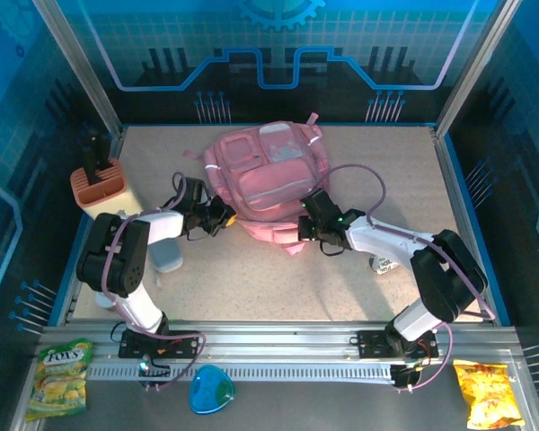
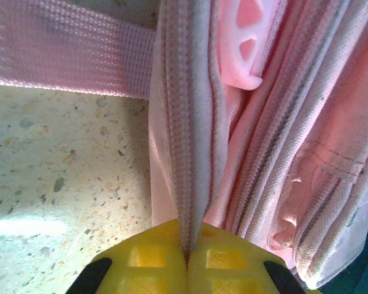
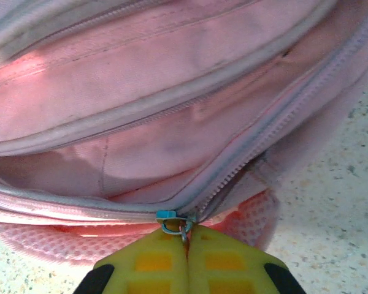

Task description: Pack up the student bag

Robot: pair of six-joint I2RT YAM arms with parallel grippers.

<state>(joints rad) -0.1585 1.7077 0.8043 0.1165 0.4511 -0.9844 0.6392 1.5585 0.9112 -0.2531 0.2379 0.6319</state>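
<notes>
The student bag, a large pink backpack, lies flat in the middle of the table. My left gripper is at its near left edge. In the left wrist view the yellow fingers are shut on a fold of the bag's zipper-edged fabric, which rises straight out of the closed jaws. My right gripper is at the bag's near right edge. In the right wrist view that gripper is shut on the metal pull of a blue zipper slider. The zip beside the slider gapes open up to the right.
A terracotta pen holder with a dark item in it stands at the left. A grey-blue object lies by the left arm and a small white item by the right arm. On the front rail lie a green sweet packet, a blue object and a yellow snack packet.
</notes>
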